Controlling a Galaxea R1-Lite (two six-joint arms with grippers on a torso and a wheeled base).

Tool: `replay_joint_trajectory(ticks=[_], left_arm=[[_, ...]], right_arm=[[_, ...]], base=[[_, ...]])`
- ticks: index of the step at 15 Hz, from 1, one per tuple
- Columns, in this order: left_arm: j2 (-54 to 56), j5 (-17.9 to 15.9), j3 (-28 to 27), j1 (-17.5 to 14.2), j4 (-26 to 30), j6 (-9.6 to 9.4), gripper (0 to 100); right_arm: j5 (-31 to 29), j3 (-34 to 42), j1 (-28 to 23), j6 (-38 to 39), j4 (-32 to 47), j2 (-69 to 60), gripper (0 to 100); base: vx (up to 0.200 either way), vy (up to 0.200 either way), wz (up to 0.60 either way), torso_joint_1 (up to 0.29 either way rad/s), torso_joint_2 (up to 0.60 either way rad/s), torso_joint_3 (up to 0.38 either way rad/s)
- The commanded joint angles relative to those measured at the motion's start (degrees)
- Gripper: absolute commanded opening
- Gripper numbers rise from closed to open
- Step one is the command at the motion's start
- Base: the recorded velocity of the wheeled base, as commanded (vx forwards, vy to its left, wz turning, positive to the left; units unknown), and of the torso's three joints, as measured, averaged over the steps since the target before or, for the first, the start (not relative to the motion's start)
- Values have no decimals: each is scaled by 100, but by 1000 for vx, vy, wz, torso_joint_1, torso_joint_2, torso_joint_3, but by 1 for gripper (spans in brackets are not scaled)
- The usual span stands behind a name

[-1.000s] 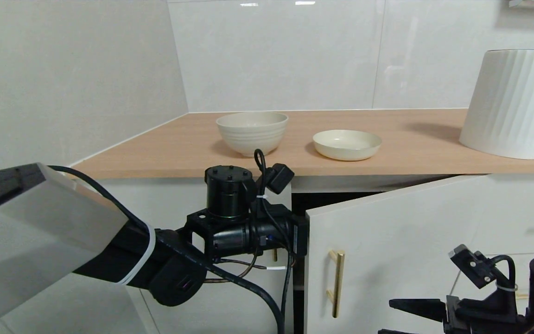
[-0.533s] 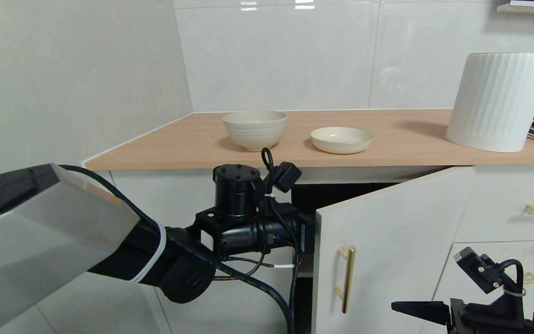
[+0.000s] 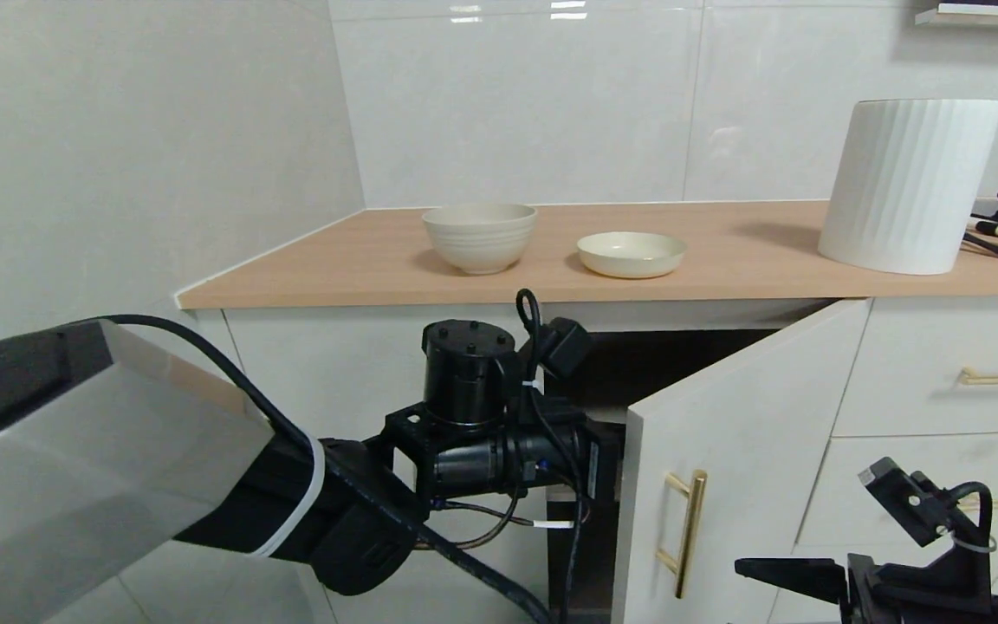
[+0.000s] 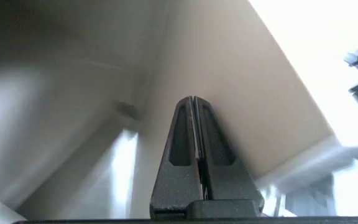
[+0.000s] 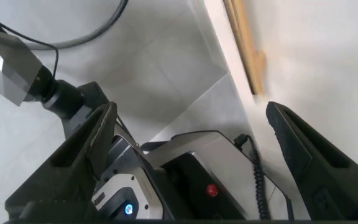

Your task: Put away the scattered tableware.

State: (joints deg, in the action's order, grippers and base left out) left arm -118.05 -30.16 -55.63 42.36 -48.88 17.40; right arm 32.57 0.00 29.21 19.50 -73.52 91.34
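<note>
A deep cream bowl [image 3: 479, 237] with faint ribbing round its outside stands upright on the wooden table [image 3: 334, 269], toward the corner by the tiled wall. Near it, apart and not touching, a shallow cream dish [image 3: 631, 254] sits flat, right way up. Both stand a little back from the table's front edge.

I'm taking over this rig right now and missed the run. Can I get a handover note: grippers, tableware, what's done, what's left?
Left gripper: shut, empty, at the free edge of the white cabinet door.
Right gripper: open, empty, low, right of that door.
Cream ribbed bowl and cream shallow dish: side by side, apart, on the wooden counter.
Done: door open.
Left: both pieces, likely into the cabinet.
</note>
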Motion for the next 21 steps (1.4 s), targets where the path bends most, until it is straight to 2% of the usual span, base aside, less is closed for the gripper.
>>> replay_joint_trajectory(ticks=[1, 8, 11, 13, 16, 21], left_arm=[[-42, 19, -45, -61, -33, 1, 0], [-86, 19, 25, -61, -42, 1, 0], [-192, 19, 113, -70, -42, 1, 0], [-376, 72, 25, -61, -42, 1, 0], [-526, 133, -273, -70, 169, 89, 0], [-552, 133, -300, -70, 204, 89, 0]], right_arm=[[3, 0, 6, 1, -4, -3, 100], [3, 0, 23, 1, 13, -11, 100], [12, 0, 32, -8, 277, -90, 100], [12, 0, 32, -8, 295, -108, 100], [12, 0, 32, -8, 295, -108, 100], [12, 0, 32, -8, 295, -108, 100]], base=[[0, 0, 0, 0, 0, 0], [0, 0, 0, 0, 0, 0], [0, 0, 0, 0, 0, 0], [0, 0, 0, 0, 0, 0], [-200, 0, 0, 9, 2, 4], [0, 0, 0, 0, 0, 0]])
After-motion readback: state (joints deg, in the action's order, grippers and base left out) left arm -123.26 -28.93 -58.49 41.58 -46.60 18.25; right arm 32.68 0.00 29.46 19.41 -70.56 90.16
